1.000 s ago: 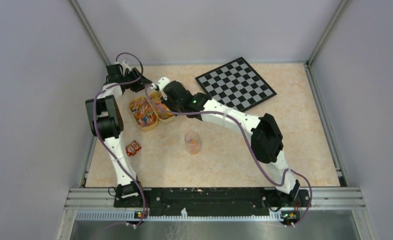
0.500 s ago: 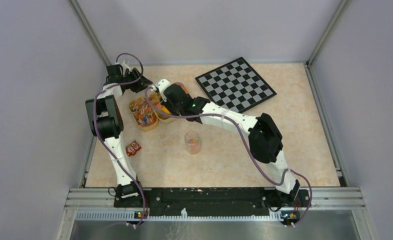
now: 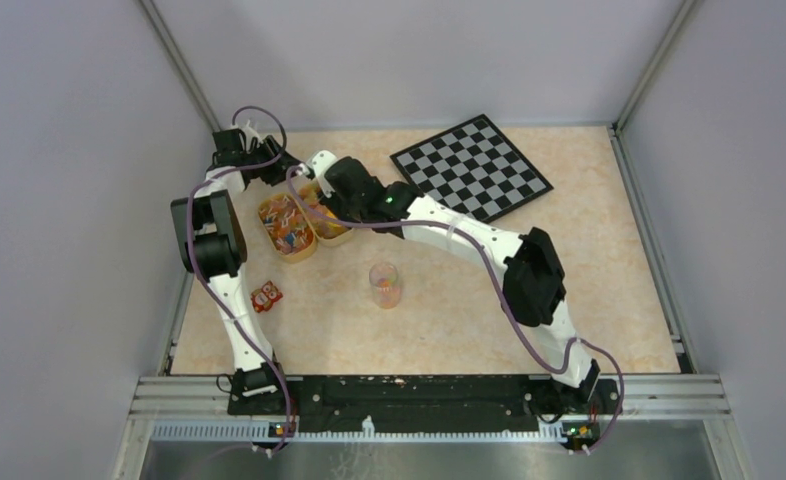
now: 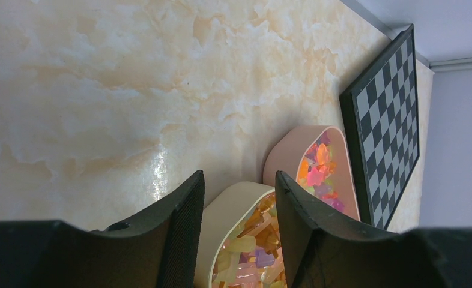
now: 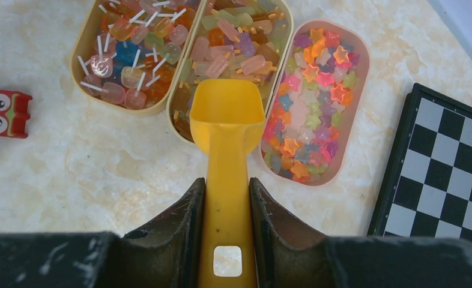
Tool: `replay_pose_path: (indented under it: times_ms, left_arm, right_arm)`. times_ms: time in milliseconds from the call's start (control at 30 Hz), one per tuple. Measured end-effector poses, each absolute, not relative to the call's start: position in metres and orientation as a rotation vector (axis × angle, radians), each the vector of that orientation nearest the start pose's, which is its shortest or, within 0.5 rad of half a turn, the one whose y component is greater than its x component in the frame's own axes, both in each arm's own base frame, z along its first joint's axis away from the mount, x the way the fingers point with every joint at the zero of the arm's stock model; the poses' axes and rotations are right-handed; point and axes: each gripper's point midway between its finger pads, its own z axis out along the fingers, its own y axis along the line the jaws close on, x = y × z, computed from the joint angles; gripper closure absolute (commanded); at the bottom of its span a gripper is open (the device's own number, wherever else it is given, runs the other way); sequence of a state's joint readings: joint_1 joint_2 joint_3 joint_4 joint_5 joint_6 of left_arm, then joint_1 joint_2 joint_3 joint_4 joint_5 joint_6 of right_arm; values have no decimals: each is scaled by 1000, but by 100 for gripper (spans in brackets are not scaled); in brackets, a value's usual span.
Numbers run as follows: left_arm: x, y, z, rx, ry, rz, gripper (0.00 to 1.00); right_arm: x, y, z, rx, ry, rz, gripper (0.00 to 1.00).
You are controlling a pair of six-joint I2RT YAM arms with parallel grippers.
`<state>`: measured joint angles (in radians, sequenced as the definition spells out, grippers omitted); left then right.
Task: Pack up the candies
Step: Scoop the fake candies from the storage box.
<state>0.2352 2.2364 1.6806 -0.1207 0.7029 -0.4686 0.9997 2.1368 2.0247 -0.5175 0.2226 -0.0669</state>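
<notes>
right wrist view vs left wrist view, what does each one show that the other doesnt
Only the right wrist: the yellow scoop gripped in the right jaws, a red owl piece and the lollipop tray. Only the left wrist: the left jaws, standing apart and framing the end of the cream tray. Both: that cream tray, the pink tray of star candies and the chessboard.

I've got a chessboard (image 3: pixel 471 168) upper right in the overhead view; red owl thing (image 3: pixel 266 296) lower left; clear jar (image 3: pixel 385 285) mid-frame; yellow scoop (image 5: pixel 227 120) dead centre on the right wrist view
</notes>
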Motion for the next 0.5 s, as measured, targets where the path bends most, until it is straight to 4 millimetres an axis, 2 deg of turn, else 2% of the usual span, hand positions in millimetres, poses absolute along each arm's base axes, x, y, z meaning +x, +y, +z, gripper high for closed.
replay_pose_path:
  times_ms: [200, 400, 500]
  left_arm:
    - [567, 4, 91, -391, 2174, -914, 47]
    - [567, 4, 91, -391, 2174, -913, 47]
    - [567, 4, 91, -391, 2174, -913, 47]
  right_arm:
    - [343, 463, 194, -1038, 1993, 283, 100]
    - [339, 461, 210, -1032, 2006, 296, 100]
    - [338, 460, 210, -1033, 2012, 297, 100]
